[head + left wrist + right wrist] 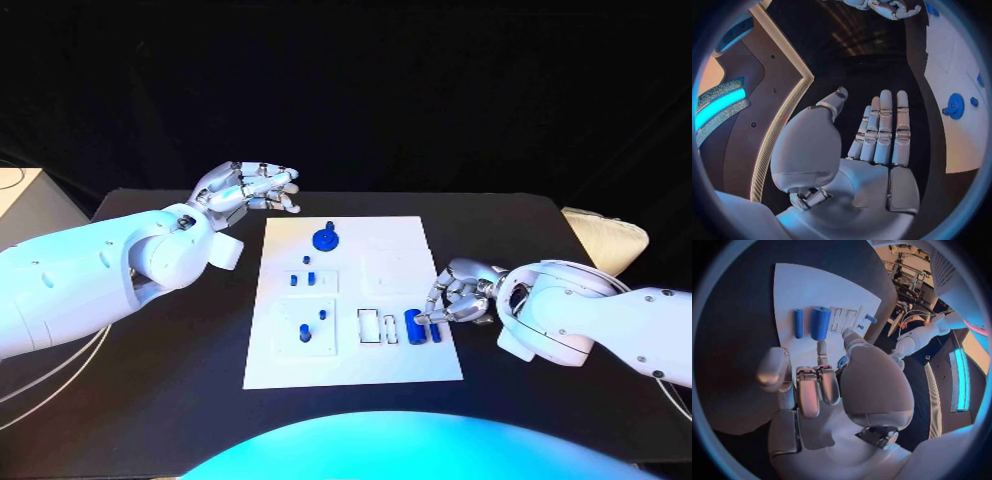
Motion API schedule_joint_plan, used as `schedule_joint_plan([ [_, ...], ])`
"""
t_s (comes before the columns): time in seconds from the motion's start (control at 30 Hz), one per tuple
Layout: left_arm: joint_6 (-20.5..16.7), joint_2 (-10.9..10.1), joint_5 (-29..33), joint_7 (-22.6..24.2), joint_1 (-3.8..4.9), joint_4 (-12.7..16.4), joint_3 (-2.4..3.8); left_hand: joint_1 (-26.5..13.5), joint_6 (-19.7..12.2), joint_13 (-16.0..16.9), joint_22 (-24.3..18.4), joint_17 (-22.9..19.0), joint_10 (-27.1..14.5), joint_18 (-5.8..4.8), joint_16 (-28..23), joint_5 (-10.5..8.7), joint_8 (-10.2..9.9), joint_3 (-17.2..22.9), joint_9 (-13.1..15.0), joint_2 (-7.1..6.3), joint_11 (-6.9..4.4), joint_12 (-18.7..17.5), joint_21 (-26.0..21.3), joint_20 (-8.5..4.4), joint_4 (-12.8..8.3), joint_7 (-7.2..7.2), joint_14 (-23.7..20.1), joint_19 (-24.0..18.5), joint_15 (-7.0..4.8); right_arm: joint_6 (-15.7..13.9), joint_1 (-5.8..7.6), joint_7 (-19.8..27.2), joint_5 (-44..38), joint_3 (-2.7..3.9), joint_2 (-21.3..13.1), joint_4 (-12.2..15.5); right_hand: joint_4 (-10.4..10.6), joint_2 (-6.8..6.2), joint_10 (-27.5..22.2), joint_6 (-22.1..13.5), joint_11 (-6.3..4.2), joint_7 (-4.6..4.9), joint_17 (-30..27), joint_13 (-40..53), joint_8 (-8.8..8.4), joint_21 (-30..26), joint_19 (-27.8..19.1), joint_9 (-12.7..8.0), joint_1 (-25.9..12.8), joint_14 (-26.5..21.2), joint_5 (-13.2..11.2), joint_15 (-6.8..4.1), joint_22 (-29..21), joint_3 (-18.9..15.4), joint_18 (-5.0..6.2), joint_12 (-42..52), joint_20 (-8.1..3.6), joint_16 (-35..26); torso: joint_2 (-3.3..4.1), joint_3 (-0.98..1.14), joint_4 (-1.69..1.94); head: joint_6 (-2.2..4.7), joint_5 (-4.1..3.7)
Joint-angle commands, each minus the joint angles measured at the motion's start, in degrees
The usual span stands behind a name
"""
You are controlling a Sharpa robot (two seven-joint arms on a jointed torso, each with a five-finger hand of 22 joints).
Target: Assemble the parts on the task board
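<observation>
We can tell that the right robot hand (pixel 459 298) pinches nothing; its fingertips (pixel 821 347) are empty. Small blue parts (pixel 304 275) stay too small to identify.

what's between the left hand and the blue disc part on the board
Only bare black table and a strip of the white task board, as the head view shows. The left hand hovers off the board's far left corner; the blue disc part lies untouched.

You face matte black rectangular counter (pixel 173 400) under bluish light. Black backdrop (pixel 346 80) behind it. Pale wooden cabinet corner (pixel 18 195) at far left. Cream cushion-like object (pixel 613 240) beside counter's right edge.
</observation>
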Motion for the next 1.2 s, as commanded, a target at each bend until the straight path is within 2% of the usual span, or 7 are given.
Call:
schedule_joint_plan([
  [0.03, 1.58, -0.01, -1.06, -0.27, 0.00, 0.34, 0.04, 0.61, -0.04, 0.15, 0.02, 0.27, -0.42, 0.58, 0.34, -0.20, 0.00, -0.45, 0.09, 0.12, 0.05, 0.42, 0.14, 0.34, 0.09, 0.18, -0.54, 0.09, -0.01, 1.47, -0.44, -2.73, -3.69, -0.06, 0.45, -0.12, 0.05, 0.56, 1.48, -0.11, -0.09, -0.17, 11.30, 8.61, 0.41, 0.19, 0.43, 0.06, 0.19, 5.07, -0.18, -0.35, 0.18, -0.94, -0.73, -0.01, -0.05, 0.23, 0.02, 0.04, -0.05, 0.00, 0.09],
  [0.13, 1.55, -0.03, -1.15, -0.30, 0.00, 0.42, 0.04, 1.01, -0.11, 0.37, 0.04, 0.58, -0.67, 0.59, 0.77, -0.20, 0.09, -0.98, 0.13, 0.39, 0.09, 0.74, 0.16, 0.38, 0.27, 0.22, -0.94, 0.05, 0.04, 1.93, -0.88, -3.04, -4.14, -0.08, 0.96, -0.18, 0.14, 1.54, 1.44, -0.11, -0.11, -0.20, 11.31, 8.62, 0.62, 0.11, 0.39, 0.08, -0.26, 5.07, -0.03, -0.35, 0.25, -2.78, -0.71, -0.15, -0.05, 0.22, -0.02, 0.01, -0.07, 0.00, 0.04],
  [0.17, 1.57, -0.03, -1.17, -0.30, 0.00, 0.44, 0.04, 1.06, -0.11, 0.40, 0.04, 0.61, -0.69, 0.59, 0.82, -0.20, 0.10, -1.04, 0.14, 0.42, 0.09, 0.79, 0.16, 0.38, 0.29, 0.22, -0.99, 0.04, 0.04, 2.01, -1.01, -3.09, -4.26, -0.09, 1.09, -0.18, 0.15, 1.78, 1.31, -0.12, -0.12, -0.20, 11.31, 8.46, 0.66, 0.02, 0.36, 0.08, -0.42, 5.07, 0.04, -0.35, 0.20, -3.15, -0.69, -0.32, -0.05, 0.22, 0.00, 0.07, -0.05, 0.00, 0.00],
  [0.67, 1.84, -0.05, -1.06, -0.60, 0.00, 0.31, 0.04, 2.20, -0.27, 0.84, 0.05, 1.15, -1.47, 0.55, 1.63, -0.20, 0.29, -1.98, 0.23, 1.01, 0.26, 1.45, 0.09, 0.49, 0.51, 0.43, -1.95, -0.26, 0.20, 1.56, -2.75, -4.26, -7.20, -0.10, 4.56, -2.68, 0.15, 2.90, 1.12, -0.16, -0.13, -0.23, 11.32, 8.25, 0.82, 0.06, 0.34, 0.06, -1.01, 5.06, 0.29, -0.36, 0.36, -4.34, -0.70, -0.66, -0.04, 0.21, 0.16, 0.23, -0.01, 0.00, 0.51],
  [0.97, 1.84, -0.21, -0.90, -0.85, 0.00, 0.07, 0.04, 2.71, -0.48, 1.00, 0.02, 1.34, -1.96, 0.54, 1.96, -0.20, 0.31, -2.33, 0.24, 1.37, 0.33, 1.70, 0.00, 0.58, 0.64, 0.45, -2.47, -0.52, 0.29, 0.91, -3.83, -4.27, -7.83, -0.10, 6.44, -4.15, 0.17, 3.62, 0.91, -0.25, -0.12, -0.23, 11.06, 8.01, 0.91, -0.38, 0.17, 0.04, -1.69, 5.00, 0.35, -0.36, 0.11, -5.16, -0.62, -0.99, -0.03, 0.12, 0.15, 0.20, -0.01, 0.00, 0.67],
  [1.2, 1.95, -0.25, -0.84, -0.95, 0.00, 0.06, 0.04, 2.76, -0.54, 1.02, 0.02, 1.37, -2.05, 0.54, 2.02, -0.20, 0.30, -2.40, 0.24, 1.42, 0.34, 1.73, -0.01, 0.59, 0.67, 0.46, -2.54, -0.55, 0.30, -0.23, -4.24, -4.06, -7.42, -0.09, 7.56, -4.51, 0.22, 4.69, 0.94, -0.43, -0.11, -0.23, 11.22, 8.12, 1.16, -0.36, 0.17, 0.03, -3.80, 5.03, 0.45, -0.34, 0.32, -7.38, -0.64, -1.10, 0.00, 0.14, 0.10, 0.13, -0.02, 0.00, 0.63],
])
